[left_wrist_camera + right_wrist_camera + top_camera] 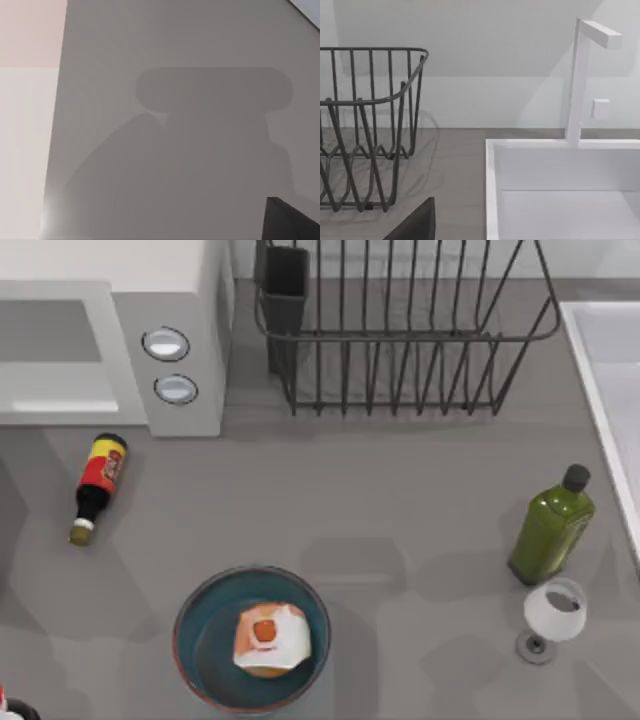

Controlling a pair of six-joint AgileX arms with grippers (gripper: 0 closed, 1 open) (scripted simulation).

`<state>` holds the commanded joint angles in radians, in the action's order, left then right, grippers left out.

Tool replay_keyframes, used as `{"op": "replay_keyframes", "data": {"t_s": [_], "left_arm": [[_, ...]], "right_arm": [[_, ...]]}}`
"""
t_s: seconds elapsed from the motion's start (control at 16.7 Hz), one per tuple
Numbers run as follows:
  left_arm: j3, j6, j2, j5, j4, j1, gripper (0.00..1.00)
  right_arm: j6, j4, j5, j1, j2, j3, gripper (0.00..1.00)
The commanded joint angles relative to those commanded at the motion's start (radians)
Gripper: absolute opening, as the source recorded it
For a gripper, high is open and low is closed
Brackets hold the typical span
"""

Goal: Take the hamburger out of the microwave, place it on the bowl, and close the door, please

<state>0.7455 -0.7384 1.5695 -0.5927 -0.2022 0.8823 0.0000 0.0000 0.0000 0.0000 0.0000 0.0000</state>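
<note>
1. The table (pixel 400 500) is a flat grey surface with soft darker shadows on it. In the right wrist view a pale wall stands behind it.
2. At the right edge of the top view a white sink (pixel 605 370) is set into the table. The right wrist view shows its basin and one white faucet (pixel 580 80) with a square spout.
3. One microwave (pixel 110 340) stands in the upper left of the top view. It has two round silver knobs (pixel 166 343), one below the other.
4. The door (pixel 55 350) does not cover the front of the microwave, so it looks open.
5. One bowl (pixel 190 640), blue inside, sits at the lower centre. One hamburger (pixel 268 638) in a white wrapper lies inside it.
6. One dark wire dish rack (pixel 400 330) is at the upper centre.
7. I count two whole bottles: a sauce bottle (pixel 95 488) lying on its side below the microwave, and a green oil bottle (pixel 550 530) upright at the right.
8. One wine glass (pixel 552 615) stands just beside the green bottle, lower in the frame.
9. I cannot tell the state of either gripper. Each wrist view has only a dark corner of something at its lower edge.
</note>
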Motion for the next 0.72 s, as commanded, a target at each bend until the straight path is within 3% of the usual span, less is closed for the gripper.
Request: {"op": "replay_keyframes", "data": {"t_s": [0.18,0.48,0.72], "left_arm": [[-0.069,0.069,-0.072,0.045,0.027,-0.071,0.0],[-0.253,0.26,-0.287,0.158,0.095,-0.277,0.0],[-0.277,0.284,-0.311,0.177,0.106,-0.302,0.0]], "right_arm": [[0.0,0.0,0.0,0.0,0.0,0.0,1.0],[0.0,0.0,0.0,0.0,0.0,0.0,1.0],[0.0,0.0,0.0,0.0,0.0,0.0,1.0]]}}
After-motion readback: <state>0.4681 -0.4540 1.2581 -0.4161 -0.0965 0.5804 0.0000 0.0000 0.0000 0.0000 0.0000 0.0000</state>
